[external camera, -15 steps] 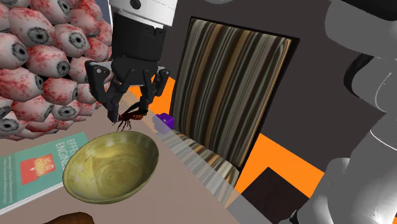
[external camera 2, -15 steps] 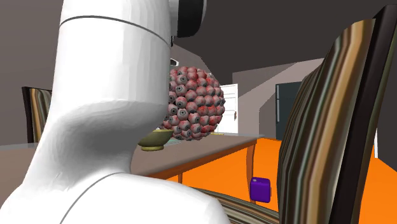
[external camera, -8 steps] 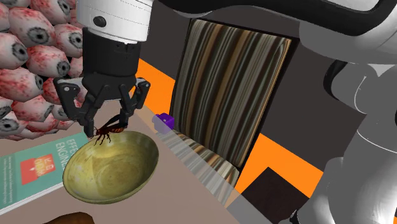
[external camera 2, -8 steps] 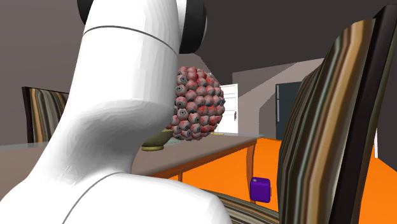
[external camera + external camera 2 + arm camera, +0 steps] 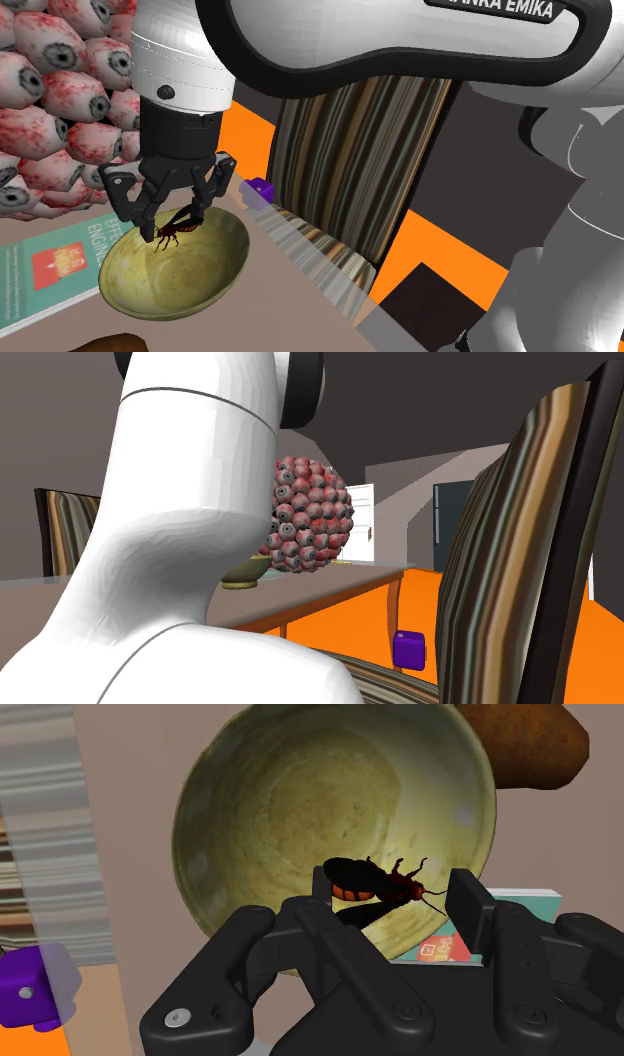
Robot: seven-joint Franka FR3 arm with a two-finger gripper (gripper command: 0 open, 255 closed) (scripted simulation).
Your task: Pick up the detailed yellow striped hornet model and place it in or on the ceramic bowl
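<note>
Gripper [image 5: 171, 222] is clenched on the hornet [image 5: 172, 231], which has a dark body with orange bands. The hornet hangs at the fingertips over the hollow of the yellow-green bowl [image 5: 195, 285]. In the wrist view it lies lengthwise between the two fingers. In the shoulder view, a teal book [image 5: 50, 265] lies just left of the bowl and a purple cube [image 5: 262, 188] sits to the right, near the striped chair [image 5: 350, 170].

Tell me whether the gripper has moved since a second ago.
Yes. In the shoulder view the gripper, clasping the hornet, shifted left and down, from beyond the bowl to above it.
</note>
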